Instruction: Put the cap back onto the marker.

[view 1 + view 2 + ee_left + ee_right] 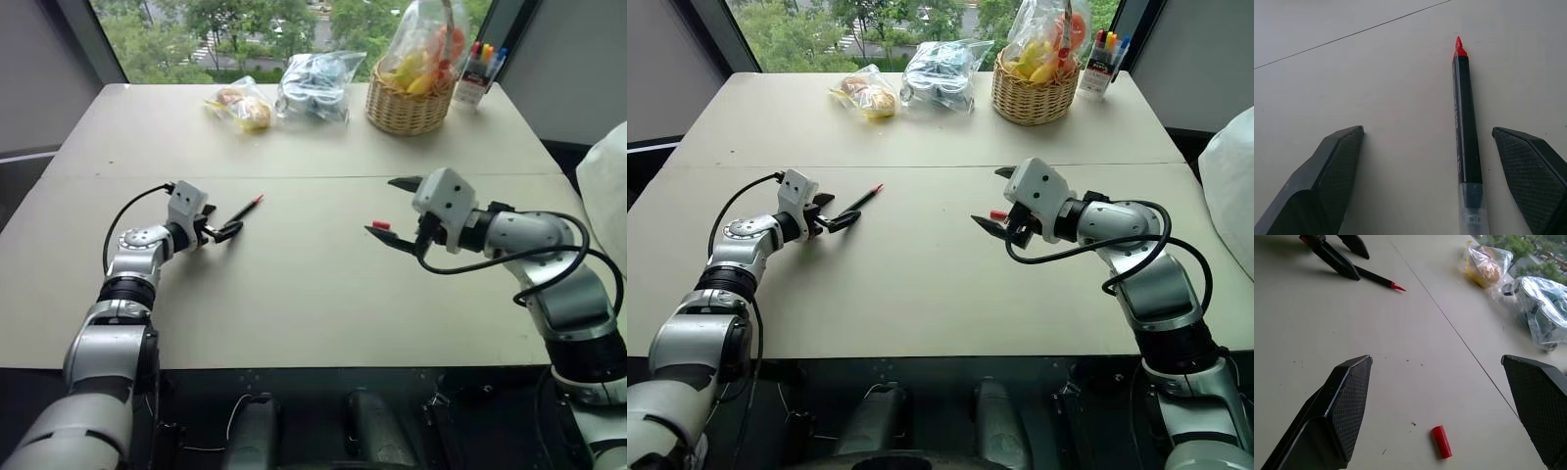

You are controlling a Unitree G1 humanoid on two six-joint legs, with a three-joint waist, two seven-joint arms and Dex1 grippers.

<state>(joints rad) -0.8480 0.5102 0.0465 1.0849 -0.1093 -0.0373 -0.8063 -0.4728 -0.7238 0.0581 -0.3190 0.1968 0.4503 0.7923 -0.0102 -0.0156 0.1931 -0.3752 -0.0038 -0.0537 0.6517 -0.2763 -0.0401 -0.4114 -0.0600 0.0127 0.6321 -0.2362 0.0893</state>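
Black barrel, red tip, clear end on the marker (1465,132). Solid red on the cap (1442,441). Pale beige across the table (294,294), one thin dark seam. Black cross-hatch on the left gripper (1425,171) fingers (1337,166); same on the right gripper (1449,401). Tan weave on the basket (408,110) at one o'clock.

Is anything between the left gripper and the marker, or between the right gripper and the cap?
Nothing visible. The marker lies on the bare table between the open fingers of the left gripper. The cap lies alone on the table, in front of the open right gripper.
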